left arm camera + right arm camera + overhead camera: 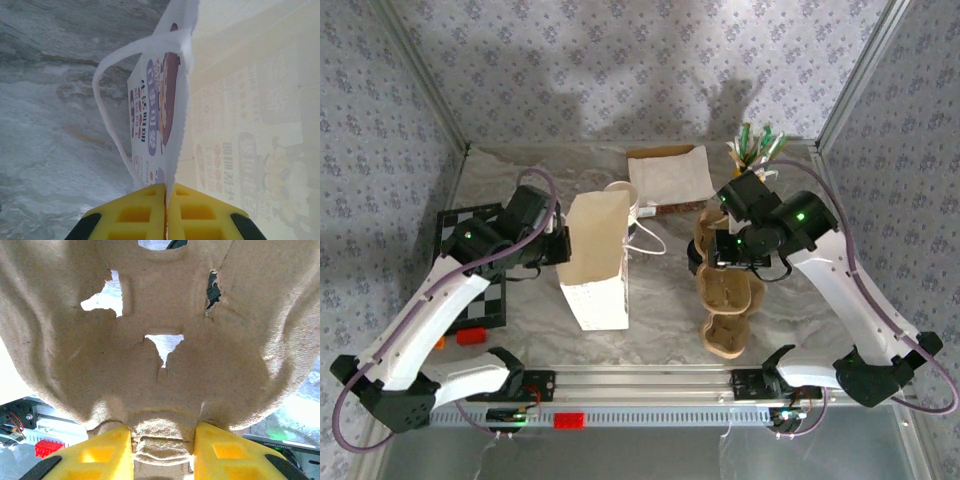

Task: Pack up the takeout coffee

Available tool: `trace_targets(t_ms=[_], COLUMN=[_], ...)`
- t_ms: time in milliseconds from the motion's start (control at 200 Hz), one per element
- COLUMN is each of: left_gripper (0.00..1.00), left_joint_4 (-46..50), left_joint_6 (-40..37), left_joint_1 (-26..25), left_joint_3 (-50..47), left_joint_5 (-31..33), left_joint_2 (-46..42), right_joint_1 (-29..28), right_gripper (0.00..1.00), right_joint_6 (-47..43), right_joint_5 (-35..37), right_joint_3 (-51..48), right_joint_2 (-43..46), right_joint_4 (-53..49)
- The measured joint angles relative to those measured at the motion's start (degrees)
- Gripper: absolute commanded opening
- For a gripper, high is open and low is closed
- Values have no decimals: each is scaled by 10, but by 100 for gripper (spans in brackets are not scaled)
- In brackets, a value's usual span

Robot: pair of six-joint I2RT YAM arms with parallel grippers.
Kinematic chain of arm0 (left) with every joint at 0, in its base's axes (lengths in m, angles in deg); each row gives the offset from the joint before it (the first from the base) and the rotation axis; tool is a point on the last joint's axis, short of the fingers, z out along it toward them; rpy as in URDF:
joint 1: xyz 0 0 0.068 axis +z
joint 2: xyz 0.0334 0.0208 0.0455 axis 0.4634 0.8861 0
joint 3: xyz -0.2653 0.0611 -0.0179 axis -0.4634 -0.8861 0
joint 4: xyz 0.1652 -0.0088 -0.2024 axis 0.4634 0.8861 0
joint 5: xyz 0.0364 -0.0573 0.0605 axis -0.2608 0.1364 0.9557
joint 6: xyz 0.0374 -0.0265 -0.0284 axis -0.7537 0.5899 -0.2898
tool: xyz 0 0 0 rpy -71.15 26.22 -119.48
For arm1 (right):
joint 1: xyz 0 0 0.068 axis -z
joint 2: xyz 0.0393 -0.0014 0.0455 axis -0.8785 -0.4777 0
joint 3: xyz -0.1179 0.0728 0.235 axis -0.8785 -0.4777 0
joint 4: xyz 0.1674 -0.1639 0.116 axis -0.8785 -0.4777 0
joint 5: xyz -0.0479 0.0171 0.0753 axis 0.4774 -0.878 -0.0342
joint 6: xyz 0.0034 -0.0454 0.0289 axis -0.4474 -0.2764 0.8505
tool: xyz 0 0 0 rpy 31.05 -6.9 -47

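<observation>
2 yellow fingers (135, 212) of the left gripper (165, 195) at 6 o'clock, pinched on the edge of a printed paper bag (250, 120), white handle loop (102, 115) toward 10 o'clock, marbled table (45, 125) at 9 o'clock

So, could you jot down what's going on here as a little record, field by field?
Left gripper: shut, pinching the rim of the paper bag
Right gripper: closed on one edge of the brown pulp cup carrier
Bag position: standing on the marble table, white handles showing
Back right corner: cup of green-white sticks
</observation>
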Motion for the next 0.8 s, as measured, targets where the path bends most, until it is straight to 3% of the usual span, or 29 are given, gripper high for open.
trace_targets(t_ms=[800], left_gripper=[0], left_joint_4=[-108], left_joint_6=[116], left_joint_1=[-115], left_joint_3=[10], left_joint_5=[10], left_joint_2=[40], right_joint_1=[2], right_gripper=[31], right_joint_6=[9], right_joint_5=[-2], right_joint_3=[147], right_joint_2=[-5], right_joint_4=[-73])
